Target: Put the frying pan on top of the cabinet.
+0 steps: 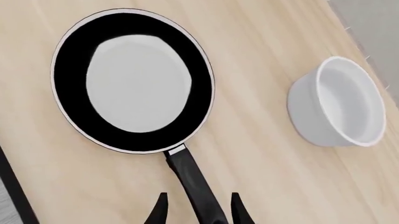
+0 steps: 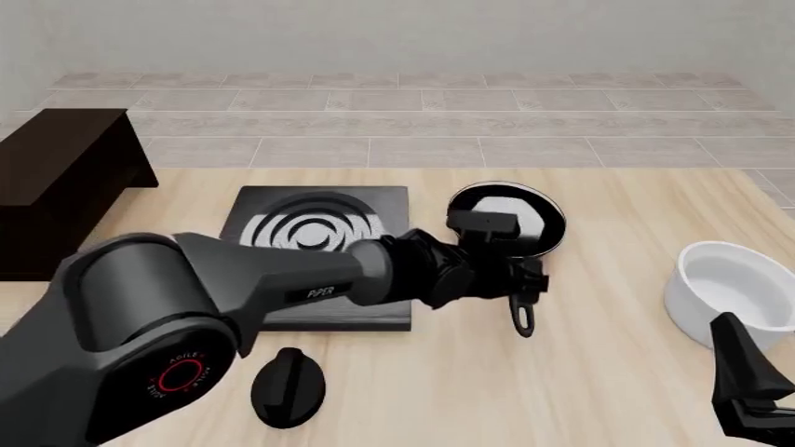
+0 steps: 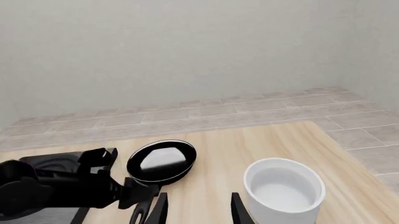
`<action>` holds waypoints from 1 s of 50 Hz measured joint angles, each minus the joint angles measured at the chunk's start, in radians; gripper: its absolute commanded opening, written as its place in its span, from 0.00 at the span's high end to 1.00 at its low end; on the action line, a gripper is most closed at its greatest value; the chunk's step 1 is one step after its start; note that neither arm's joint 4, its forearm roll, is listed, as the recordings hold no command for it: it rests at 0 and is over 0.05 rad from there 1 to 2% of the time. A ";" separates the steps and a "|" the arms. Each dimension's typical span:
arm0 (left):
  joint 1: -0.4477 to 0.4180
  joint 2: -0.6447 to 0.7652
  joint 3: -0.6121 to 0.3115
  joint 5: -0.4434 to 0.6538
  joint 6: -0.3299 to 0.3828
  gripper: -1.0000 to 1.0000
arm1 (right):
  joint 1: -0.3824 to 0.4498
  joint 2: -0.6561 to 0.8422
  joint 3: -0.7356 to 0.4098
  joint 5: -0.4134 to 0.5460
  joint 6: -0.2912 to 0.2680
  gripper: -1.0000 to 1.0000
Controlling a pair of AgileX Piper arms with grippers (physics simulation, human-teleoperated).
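"PIPER" is read on the left arm (image 2: pixel 311 291). The glossy black round frying pan (image 1: pixel 134 80), its thin handle, is straddled by the spread left gripper (image 1: pixel 198 210), beside the white bowl (image 1: pixel 339 103).

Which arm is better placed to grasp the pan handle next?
Left. Its tool straddles the pan handle, fingers open either side. The right tool sits back near the bowl, away from the handle.

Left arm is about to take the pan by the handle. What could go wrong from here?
1. The jaws straddle the thin handle close to the frying pan body, but aren't closed; a grip there may let the pan tip or rotate.
2. The cabinet sits at the far left, beyond the stove plate; a low carry could clip the plate.
3. The white bowl lies near the pan; a swing that way could knock it.
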 measured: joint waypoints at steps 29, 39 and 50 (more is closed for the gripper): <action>-0.017 0.057 -0.025 0.000 -0.007 0.00 | -0.005 0.000 0.000 0.000 0.010 0.00; -0.020 0.068 -0.027 -0.005 -0.007 0.00 | -0.006 0.000 0.000 0.000 0.011 0.00; -0.020 0.068 -0.024 -0.011 -0.001 1.00 | -0.007 0.000 0.001 -0.001 0.012 0.00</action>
